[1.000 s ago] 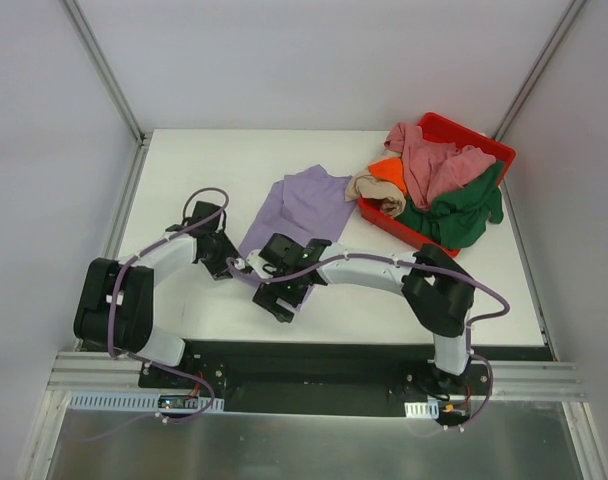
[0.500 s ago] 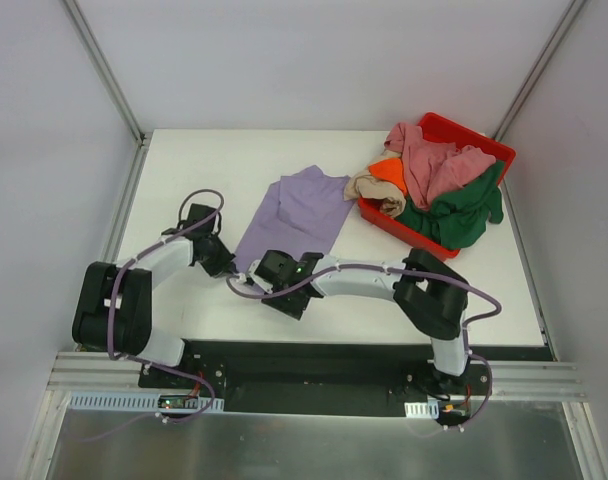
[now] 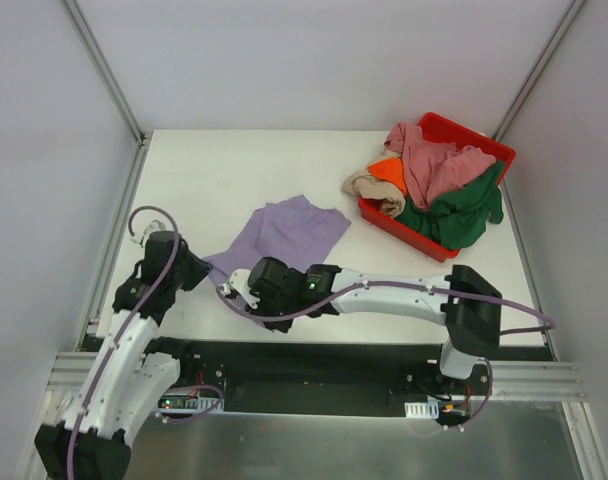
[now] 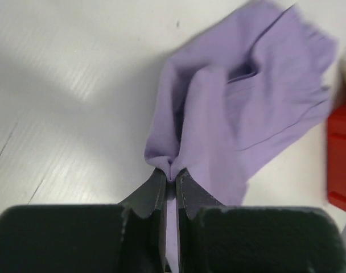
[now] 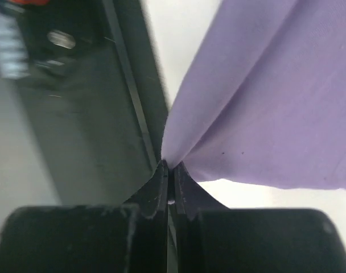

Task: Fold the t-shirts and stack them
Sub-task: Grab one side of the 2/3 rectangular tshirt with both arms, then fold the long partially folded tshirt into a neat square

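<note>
The lavender t-shirt [image 3: 289, 232] lies on the white table, its near edge bunched and lifted. My left gripper [image 3: 202, 266] is shut on its near-left corner; the left wrist view shows a fold of the lavender t-shirt [image 4: 241, 102] pinched at my left gripper [image 4: 170, 173]. My right gripper [image 3: 246, 282] is shut on the near edge just to the right. In the right wrist view the lavender t-shirt [image 5: 275, 96] rises taut from my right gripper [image 5: 169, 165]. Pink [image 3: 434, 165], dark green [image 3: 454, 215], orange [image 3: 389, 170] and beige [image 3: 369, 188] t-shirts are heaped in the bin.
The red plastic bin [image 3: 466, 130] stands at the table's back right, with the beige shirt hanging over its left rim. Its red corner [image 4: 341, 153] shows in the left wrist view. The table's black near edge rail [image 5: 104, 114] lies right under my right gripper.
Both grippers have shut on the lavender shirt's near edge. Both arms have pulled back toward the near left, dragging the shirt that way.
</note>
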